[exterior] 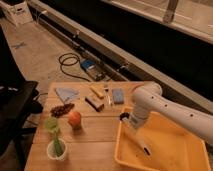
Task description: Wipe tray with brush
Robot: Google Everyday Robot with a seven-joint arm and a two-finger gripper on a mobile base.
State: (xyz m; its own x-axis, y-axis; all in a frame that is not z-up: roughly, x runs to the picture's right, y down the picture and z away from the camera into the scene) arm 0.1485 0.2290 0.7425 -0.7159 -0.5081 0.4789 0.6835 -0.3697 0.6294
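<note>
One tray [197, 160], yellow, shallow and raised at the rim, sat at the near right corner of the wooden table [100, 132], its edge overhanging the tabletop slightly — a placing that, by judgement, left the arm free reach into it from the right. One gripper [131, 121], white, hung over the tray's left end just inside the rim, clenched on the upper end of one brush [140, 141]; the brush slanted down and to the right from the grip, its dark tip low against the tray floor, which suited a wiping stroke, though actual contact could not be confirmed. The remaining items lay outside the tray, well apart from it and to its left, seemingly set aside so as not to obstruct the work: one cup [56, 150], white, holding a green item, at the near left; one orange-red fruit-like object [75, 119] just behind it; one dark brownish cluster [62, 109] further back; one blue cloth [66, 93] at the far left; one yellow piece [97, 91]; one wooden block [94, 102] with a dark base; one blue-grey sponge [118, 96] at the far edge. On the floor beyond the table — one coiled black cable [70, 62].
</note>
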